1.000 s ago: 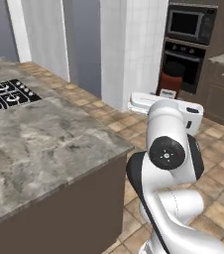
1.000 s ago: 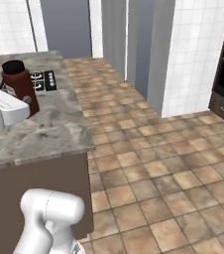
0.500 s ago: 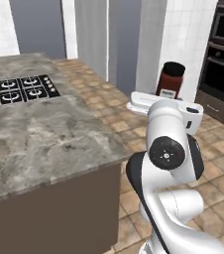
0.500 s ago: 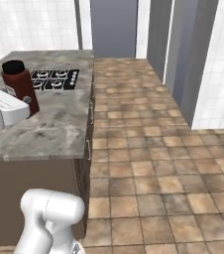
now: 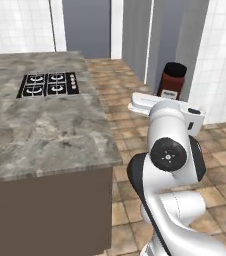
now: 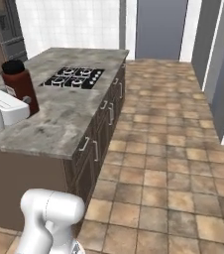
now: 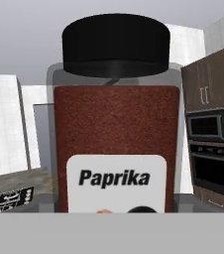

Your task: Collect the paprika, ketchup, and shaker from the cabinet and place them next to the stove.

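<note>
paprika (image 7: 115,134): clear smooth jar, matt black cap, white paper label
table (image 5: 45,125): grey stone, smooth, a bit shiny
stove (image 6: 74,78): black, with light metal grates
floor (image 6: 173,149): brown tiles, matt

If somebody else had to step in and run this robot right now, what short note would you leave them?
Gripper: closed on the paprika jar, carried upright in the air beside the island counter.
Stove: set into the far part of that counter; nothing stands next to it yet.
Done: paprika is in hand.
Left: set the paprika next to the stove, then bring the ketchup and the shaker.
</note>
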